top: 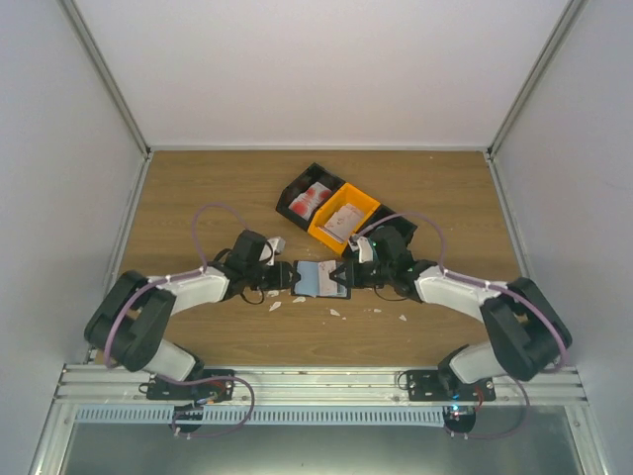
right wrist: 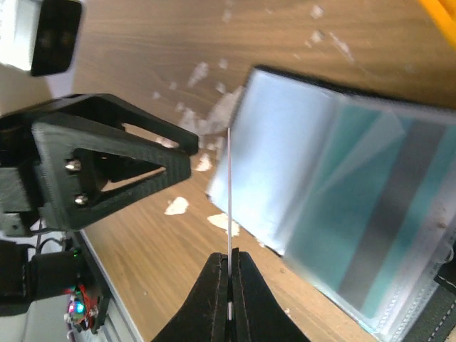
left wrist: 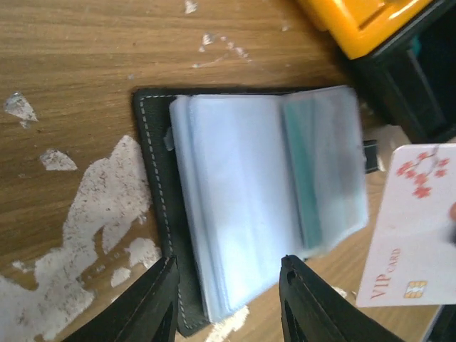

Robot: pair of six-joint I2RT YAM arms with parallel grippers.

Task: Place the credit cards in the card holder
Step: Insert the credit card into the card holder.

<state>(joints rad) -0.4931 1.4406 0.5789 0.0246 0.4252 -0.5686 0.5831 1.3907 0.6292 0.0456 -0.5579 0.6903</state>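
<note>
- Table [top: 198, 198]: wood-grain; it carries every item below.
- Black bin [top: 295, 186] and orange bin [top: 369, 206]: side by side at the far centre. Each holds cards [top: 312, 199], too small to read in the top view.
- Card holder [left wrist: 242, 206]: lies open on the table between the two end effectors, clear sleeves fanned. A teal card [left wrist: 308, 178] shows blurred through one sleeve.
- Left end effector [left wrist: 228, 299]: jaws apart, straddling the holder's near edge. Contact cannot be determined.
- Right end effector [right wrist: 229, 285]: clamped on a white VIP card [left wrist: 413, 228] with red blossoms, held above the holder. The card is cut off at the left wrist frame's edge and edge-on in the right wrist view.
- White flecks [top: 336, 313]: scattered near the holder.
</note>
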